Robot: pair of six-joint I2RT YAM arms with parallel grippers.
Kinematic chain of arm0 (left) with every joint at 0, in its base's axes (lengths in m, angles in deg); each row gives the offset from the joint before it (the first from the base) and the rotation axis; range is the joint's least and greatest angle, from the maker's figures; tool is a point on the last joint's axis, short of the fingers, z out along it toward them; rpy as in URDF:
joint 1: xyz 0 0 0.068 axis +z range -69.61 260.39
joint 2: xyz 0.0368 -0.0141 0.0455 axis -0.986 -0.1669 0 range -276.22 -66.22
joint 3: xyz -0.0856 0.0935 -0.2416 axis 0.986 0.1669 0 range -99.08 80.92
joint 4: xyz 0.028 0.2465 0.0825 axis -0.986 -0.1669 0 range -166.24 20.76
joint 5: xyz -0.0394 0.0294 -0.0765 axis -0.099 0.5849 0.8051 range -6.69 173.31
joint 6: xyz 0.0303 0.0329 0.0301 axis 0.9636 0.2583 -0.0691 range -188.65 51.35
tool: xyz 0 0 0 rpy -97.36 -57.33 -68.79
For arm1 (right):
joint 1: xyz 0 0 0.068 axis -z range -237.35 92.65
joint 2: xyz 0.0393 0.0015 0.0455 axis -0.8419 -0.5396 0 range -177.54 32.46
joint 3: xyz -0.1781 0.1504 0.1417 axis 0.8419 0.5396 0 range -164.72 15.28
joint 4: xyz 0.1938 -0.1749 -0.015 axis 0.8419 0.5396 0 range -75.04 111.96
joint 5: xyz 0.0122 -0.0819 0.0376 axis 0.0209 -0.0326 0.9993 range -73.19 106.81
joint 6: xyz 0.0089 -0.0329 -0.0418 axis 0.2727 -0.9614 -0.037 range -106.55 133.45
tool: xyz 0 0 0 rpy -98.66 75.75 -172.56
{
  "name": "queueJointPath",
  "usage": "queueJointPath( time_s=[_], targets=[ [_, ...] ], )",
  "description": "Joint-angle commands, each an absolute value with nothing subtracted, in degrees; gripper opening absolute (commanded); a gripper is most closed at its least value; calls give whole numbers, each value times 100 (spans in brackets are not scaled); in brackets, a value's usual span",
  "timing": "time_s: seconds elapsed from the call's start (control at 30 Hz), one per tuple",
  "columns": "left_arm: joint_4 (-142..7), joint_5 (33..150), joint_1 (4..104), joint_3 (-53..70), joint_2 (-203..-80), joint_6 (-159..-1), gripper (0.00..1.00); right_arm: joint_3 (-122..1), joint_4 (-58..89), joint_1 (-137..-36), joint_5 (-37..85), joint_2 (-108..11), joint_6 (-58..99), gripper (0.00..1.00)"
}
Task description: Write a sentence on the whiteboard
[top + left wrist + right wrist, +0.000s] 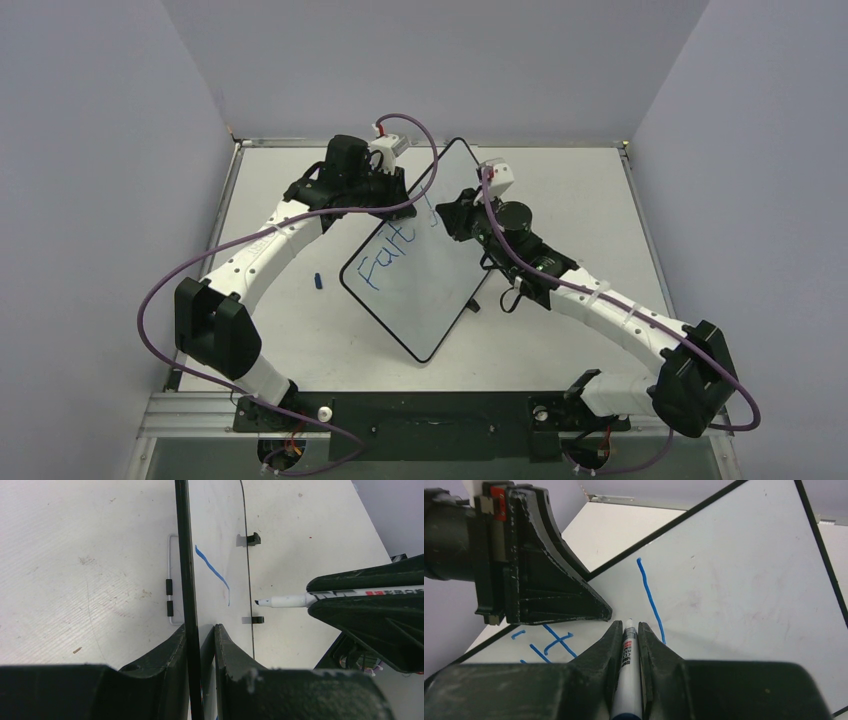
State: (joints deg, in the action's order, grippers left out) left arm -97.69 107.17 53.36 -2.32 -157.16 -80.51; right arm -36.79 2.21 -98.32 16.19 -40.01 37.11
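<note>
The table (300, 330) is carrying the whiteboard (425, 300), which is sitting askew at its middle. The sentence (388, 255) is showing only "Fait" plus one long stroke. The left gripper (200, 630) is pinching the board's thin black frame with narrow jaws. The right gripper (629, 627) is clamping a white marker (628, 650), its tip hanging near the stroke. Pen pressure could be swinging the board in that slim pinch, skewing letters. Open white is lying beyond the stroke, and the small blue cap (318, 280) is resting well apart.
</note>
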Motion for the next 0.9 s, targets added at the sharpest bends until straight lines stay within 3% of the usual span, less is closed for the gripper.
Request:
queueJointPath(
  time_s=[0.0, 0.87],
  targets=[
    [-9166, 10471, 5376, -310, -15365, -7709, 0, -4095, 100, -9829, 1479, -4020, 3583, 0],
    [-9181, 10450, 5375, -310, -15375, -7695, 0, -4395, 43, -9812, 1631, -4738, 3582, 0]
  ],
)
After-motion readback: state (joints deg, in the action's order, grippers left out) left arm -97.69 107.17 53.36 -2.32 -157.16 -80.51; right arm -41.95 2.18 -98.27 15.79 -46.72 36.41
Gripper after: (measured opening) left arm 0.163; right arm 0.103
